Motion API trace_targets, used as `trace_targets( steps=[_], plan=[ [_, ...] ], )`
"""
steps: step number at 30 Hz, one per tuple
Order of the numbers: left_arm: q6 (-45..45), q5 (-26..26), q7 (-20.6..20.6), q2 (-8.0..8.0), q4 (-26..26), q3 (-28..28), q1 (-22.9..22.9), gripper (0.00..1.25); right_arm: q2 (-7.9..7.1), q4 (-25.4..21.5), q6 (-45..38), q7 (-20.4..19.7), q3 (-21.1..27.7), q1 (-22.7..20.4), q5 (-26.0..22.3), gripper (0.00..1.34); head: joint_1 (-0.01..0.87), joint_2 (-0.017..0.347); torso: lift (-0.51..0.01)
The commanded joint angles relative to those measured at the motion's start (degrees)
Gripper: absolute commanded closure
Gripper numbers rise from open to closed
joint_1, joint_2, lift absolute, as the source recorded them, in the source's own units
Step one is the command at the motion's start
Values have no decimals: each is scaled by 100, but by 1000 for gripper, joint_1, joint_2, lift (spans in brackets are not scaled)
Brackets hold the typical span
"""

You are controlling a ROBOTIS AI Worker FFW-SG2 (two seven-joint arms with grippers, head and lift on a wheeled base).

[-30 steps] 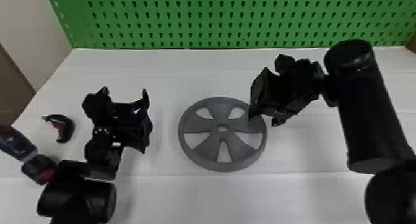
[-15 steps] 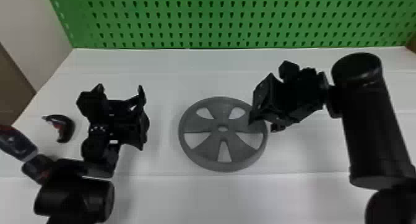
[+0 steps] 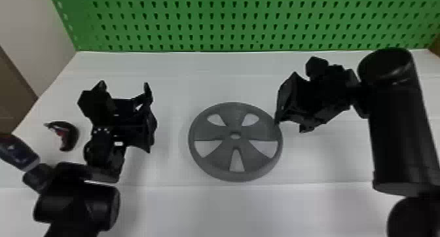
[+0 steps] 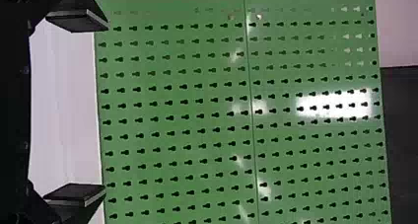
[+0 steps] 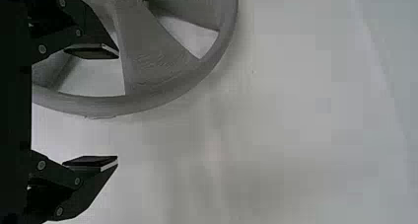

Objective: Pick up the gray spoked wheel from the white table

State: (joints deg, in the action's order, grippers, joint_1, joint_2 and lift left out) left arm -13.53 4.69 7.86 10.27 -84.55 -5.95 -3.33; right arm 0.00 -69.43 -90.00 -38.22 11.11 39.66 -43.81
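Observation:
The gray spoked wheel (image 3: 240, 113) lies flat on the white table (image 3: 229, 207) in the head view. My right gripper (image 3: 278, 120) is at the wheel's right rim, its fingers spread. In the right wrist view, the wheel (image 5: 153, 68) passes behind one finger of my right gripper (image 5: 117, 108); the other finger is over bare table outside the rim. My left gripper (image 3: 126, 85) is open left of the wheel, well apart from it. Between the fingers of my left gripper (image 4: 103, 105) in the left wrist view there is nothing held.
A green pegboard (image 3: 212, 20) stands along the table's back edge. At the far left lie a small dark and red curved object (image 3: 67, 135) and a dark tool-like object (image 3: 18, 153), partly beside the left arm.
The right gripper has shifted slightly to the right, and its arm has moved down in the head view. My left gripper has drifted a little left. The wheel keeps its place.

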Motion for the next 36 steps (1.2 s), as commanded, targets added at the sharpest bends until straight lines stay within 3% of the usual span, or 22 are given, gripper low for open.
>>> trace_targets(
  steps=[1, 8, 18, 23, 36],
  plan=[
    [70, -38, 14, 19, -26, -29, -27, 124, 5, 9, -8, 8, -232, -55, 12, 495, 806, 44, -98],
    [140, -91, 14, 89, -26, -99, -27, 124, 5, 229, -8, 8, -364, -81, -32, 495, 806, 44, -98],
    [228, -117, 102, 309, -35, -416, -168, 124, 5, 782, -8, 8, -1058, 227, -295, 495, 806, 44, -98],
    [228, -73, 119, 344, -35, -407, -133, 124, 5, 817, -8, 8, -997, 200, -374, 495, 806, 44, -98],
    [228, -65, 119, 371, -35, -416, -133, 124, 5, 853, -8, 8, -830, 235, 56, 495, 806, 44, -98]
  ],
)
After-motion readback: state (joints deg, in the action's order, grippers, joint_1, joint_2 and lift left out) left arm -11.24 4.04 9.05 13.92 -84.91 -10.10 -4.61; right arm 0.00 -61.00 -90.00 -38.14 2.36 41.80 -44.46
